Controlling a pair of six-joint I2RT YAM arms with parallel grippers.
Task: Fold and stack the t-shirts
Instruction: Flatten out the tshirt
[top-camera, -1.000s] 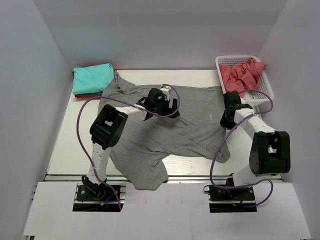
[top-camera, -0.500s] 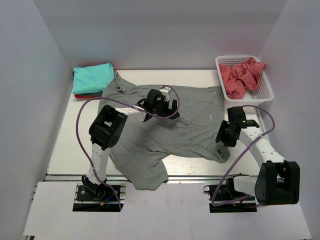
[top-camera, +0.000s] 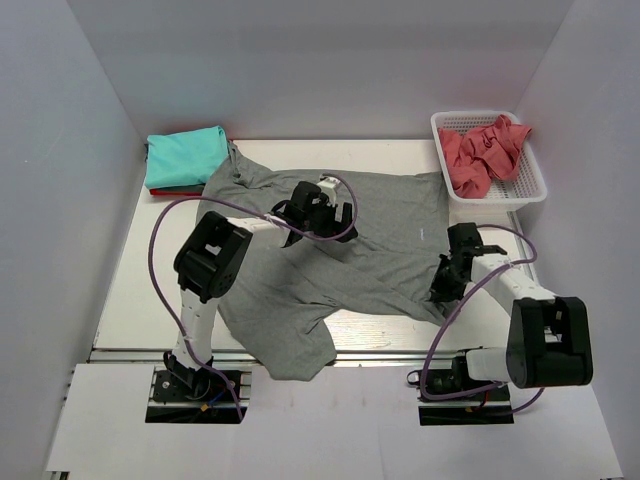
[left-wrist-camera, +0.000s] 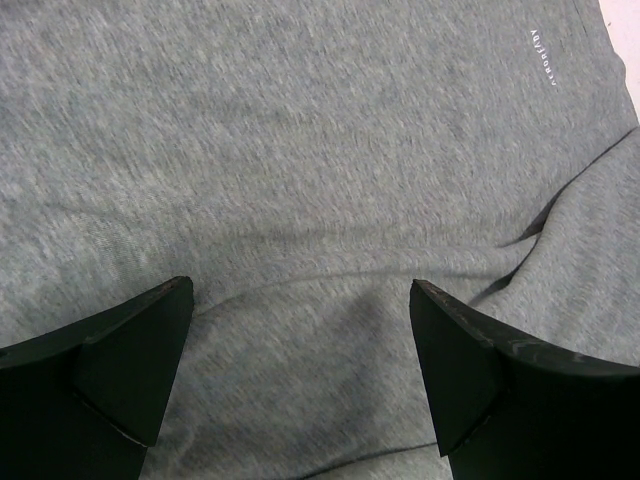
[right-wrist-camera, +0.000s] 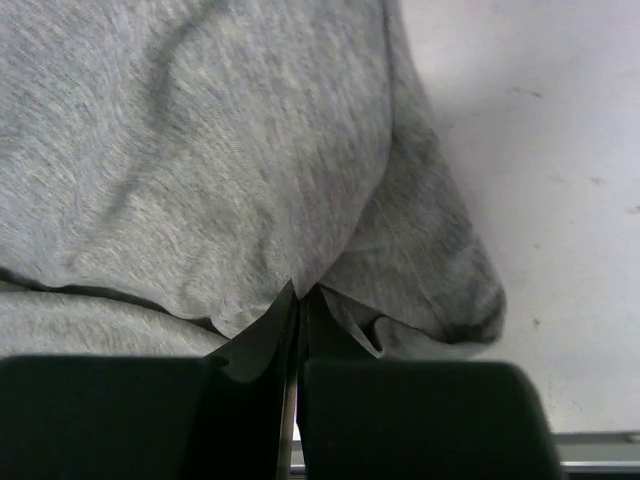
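Note:
A grey t-shirt (top-camera: 380, 255) lies spread across the table, with a small white mark (left-wrist-camera: 540, 62) on it. My left gripper (top-camera: 320, 210) hovers over its middle, open and empty, with its fingers (left-wrist-camera: 130, 360) wide apart above the cloth (left-wrist-camera: 300, 200). My right gripper (top-camera: 447, 282) is at the shirt's near right corner. It is shut, with a fold of grey cloth (right-wrist-camera: 330, 200) pinched at its tips (right-wrist-camera: 300, 300). A folded teal t-shirt (top-camera: 185, 155) lies on a red one (top-camera: 168, 190) at the back left. A coral-pink t-shirt (top-camera: 485, 148) lies in the basket.
A white mesh basket (top-camera: 530, 180) stands at the back right corner. The grey shirt's near hem hangs over the table's front edge (top-camera: 290, 355). White walls enclose the table on three sides. Purple cables loop from both arms.
My right arm has swung from beside the basket toward me, down to the grey shirt's near right corner. My left gripper has hardly moved.

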